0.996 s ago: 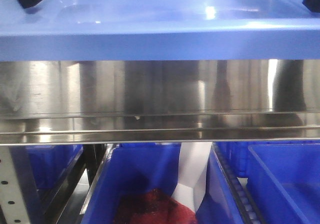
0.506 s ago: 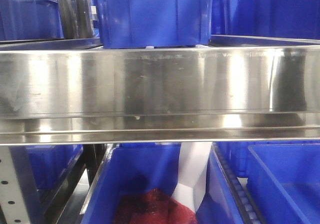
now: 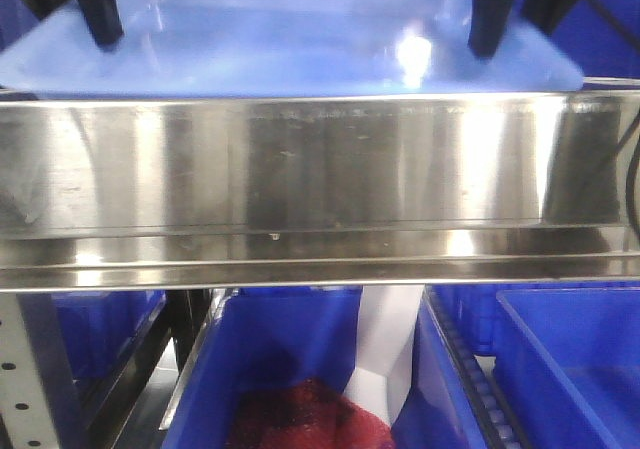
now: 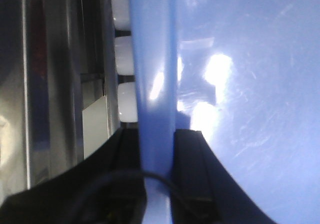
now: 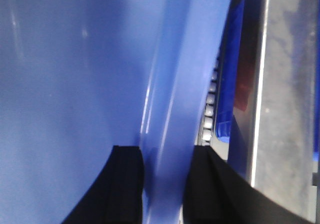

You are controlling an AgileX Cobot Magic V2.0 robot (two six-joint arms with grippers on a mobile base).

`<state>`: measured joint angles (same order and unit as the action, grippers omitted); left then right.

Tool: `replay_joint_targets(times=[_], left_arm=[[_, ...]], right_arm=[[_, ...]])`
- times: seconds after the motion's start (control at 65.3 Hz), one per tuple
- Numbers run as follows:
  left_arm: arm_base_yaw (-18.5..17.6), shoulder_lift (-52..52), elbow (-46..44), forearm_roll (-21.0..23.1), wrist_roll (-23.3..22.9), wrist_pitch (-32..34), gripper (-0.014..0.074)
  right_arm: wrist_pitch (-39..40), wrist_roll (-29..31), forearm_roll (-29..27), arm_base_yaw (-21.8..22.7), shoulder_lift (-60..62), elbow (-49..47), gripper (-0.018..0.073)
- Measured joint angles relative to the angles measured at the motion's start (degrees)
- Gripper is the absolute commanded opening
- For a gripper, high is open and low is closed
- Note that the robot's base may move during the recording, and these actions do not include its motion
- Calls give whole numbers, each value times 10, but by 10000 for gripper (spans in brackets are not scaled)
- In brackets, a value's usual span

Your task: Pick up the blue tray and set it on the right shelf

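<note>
Both hands are clenched on the blue tray: the left hand is shut across the left rim, and the right hand is shut across the right rim, one finger inside the tray and one outside in each case.

The right shelf fills the width of the front view, and its front rail is seen just below the tray's near edge. The tray is held at shelf level, above and behind that rail. Whether its base touches the shelf deck cannot be told, since the rail hides the underside. White rollers are seen just beside the left rim in the left wrist view.

The grab is judged done and the carry to the shelf nearly so. Setting the tray down, releasing both hands and drawing them clear are judged left to do.

The tray's long axis is laid left to right, parallel to the front rail, with a short end at each hand. Its open face is turned upward and it is held roughly level.

Below the shelf, deep blue bins are seen, one holding red material, beside a perforated upright.
</note>
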<state>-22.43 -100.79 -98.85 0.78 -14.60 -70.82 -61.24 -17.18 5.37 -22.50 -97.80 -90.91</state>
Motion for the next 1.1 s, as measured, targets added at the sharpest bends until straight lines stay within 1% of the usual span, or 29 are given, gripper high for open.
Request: replay_joint_targets(times=[0.077,0.138,0.169,0.184,0.199,0.23,0.306,0.322,0.414,0.582,0.659,0.705,0.781,0.904,0.965,0.996,1.072,1.103], left_arm=[[0,-5,0,0,20,0,258],[0,-7,0,1,28,3,359],[0,-7,0,4,31,6,401],[0,-7,0,5,31,6,419],[0,-7,0,5,32,7,435],[0,-7,0,8,33,8,461],[0,-7,0,12,34,12,493],[0,-7,0,13,34,14,493],[0,-7,-1,14,36,14,493],[0,5,-1,15,38,15,481],[0,24,-1,15,38,19,444],[0,40,-1,15,38,21,405],[-3,73,3,15,38,27,337],[-13,145,40,14,38,53,197],[-22,194,80,14,38,74,129],[-27,220,104,14,37,87,94],[-38,282,165,15,34,118,29],[-42,312,194,16,32,133,3]], right_arm=[[1,0,1,0,-1,-1,75],[5,0,1,0,-1,-3,152],[6,2,1,0,-1,-3,214],[6,3,1,0,-1,-3,268],[6,3,1,0,-1,-4,288],[6,5,1,0,-1,-4,370],[5,10,4,-1,-1,-4,619],[4,10,5,-1,-1,-4,652],[-3,9,9,-4,-1,-4,621],[-10,8,12,-4,8,-4,622],[-10,7,12,-4,26,-4,622],[-10,6,12,-4,39,-4,615],[-10,6,12,-4,72,-4,564],[-10,6,13,-4,133,2,378],[-8,6,13,-4,173,21,265],[-4,6,13,-4,190,34,193],[12,5,13,-4,243,72,73],[20,4,14,-4,266,93,48]])
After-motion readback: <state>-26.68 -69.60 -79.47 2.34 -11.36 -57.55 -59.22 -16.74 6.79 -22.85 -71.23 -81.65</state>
